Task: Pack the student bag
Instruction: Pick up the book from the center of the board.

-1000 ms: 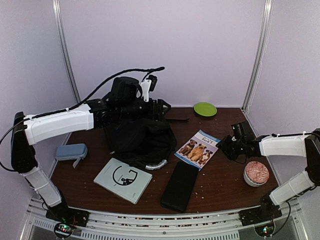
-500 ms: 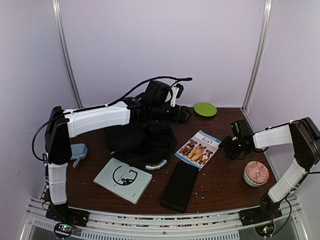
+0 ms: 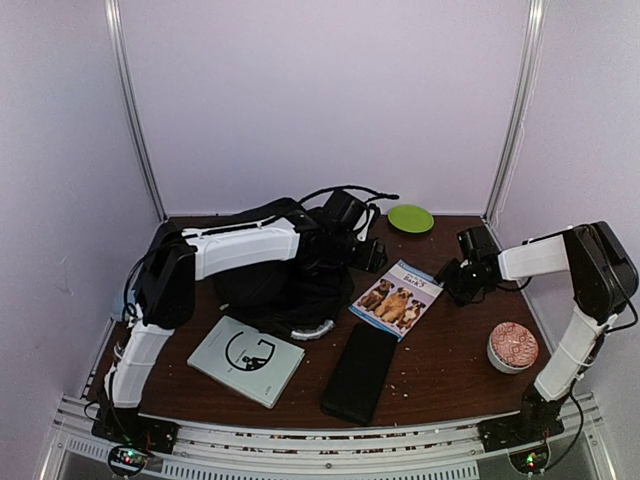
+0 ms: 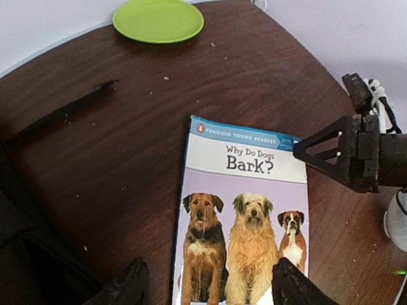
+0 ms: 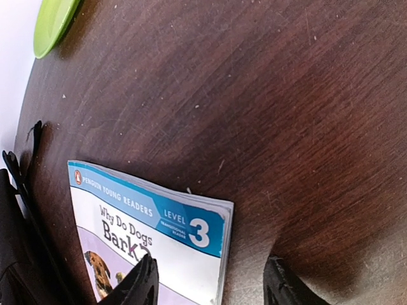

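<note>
The student bag [image 3: 285,285] lies slumped and black at the table's middle left, its edge also in the left wrist view [image 4: 19,254]. My left arm reaches across it. My left gripper [image 3: 372,256] hangs open above the dog book [image 3: 397,298]. In its wrist view the left gripper [image 4: 206,289] frames the book's cover [image 4: 245,235], with nothing held. My right gripper [image 3: 452,283] is open at the book's far right corner. The right gripper [image 5: 210,289] straddles the "Level 3" corner [image 5: 191,232] in its own view; whether it touches the book I cannot tell.
A grey book [image 3: 245,360] and a slim black case [image 3: 358,372] lie near the front edge. A green plate [image 3: 410,218] sits at the back, and a patterned bowl [image 3: 513,347] at the right. The bag's strap [image 4: 63,111] trails across the wood.
My left arm has swung right, from above the bag to over the dog book. My right gripper has moved in to the book's far corner and opened slightly wider.
</note>
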You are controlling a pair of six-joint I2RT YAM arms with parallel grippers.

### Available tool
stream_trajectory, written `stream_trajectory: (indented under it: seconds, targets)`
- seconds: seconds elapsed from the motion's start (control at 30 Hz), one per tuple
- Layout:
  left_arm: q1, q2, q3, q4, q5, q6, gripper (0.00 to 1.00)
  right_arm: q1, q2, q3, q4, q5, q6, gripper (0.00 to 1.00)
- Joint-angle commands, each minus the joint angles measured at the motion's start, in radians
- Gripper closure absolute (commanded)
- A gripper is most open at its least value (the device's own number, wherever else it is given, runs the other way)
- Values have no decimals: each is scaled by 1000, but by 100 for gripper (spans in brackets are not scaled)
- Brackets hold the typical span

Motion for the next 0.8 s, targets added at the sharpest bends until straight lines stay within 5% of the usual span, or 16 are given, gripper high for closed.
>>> stream_trajectory:
  seconds: [0.0,0.77]
  targets:
    - [35,45,59,-58,-6,-49,33,-5,22,2,-16,-39,2,44]
    - [48,277,222,-180,176,-99,31,28,-72,-144,37,-157,38,44]
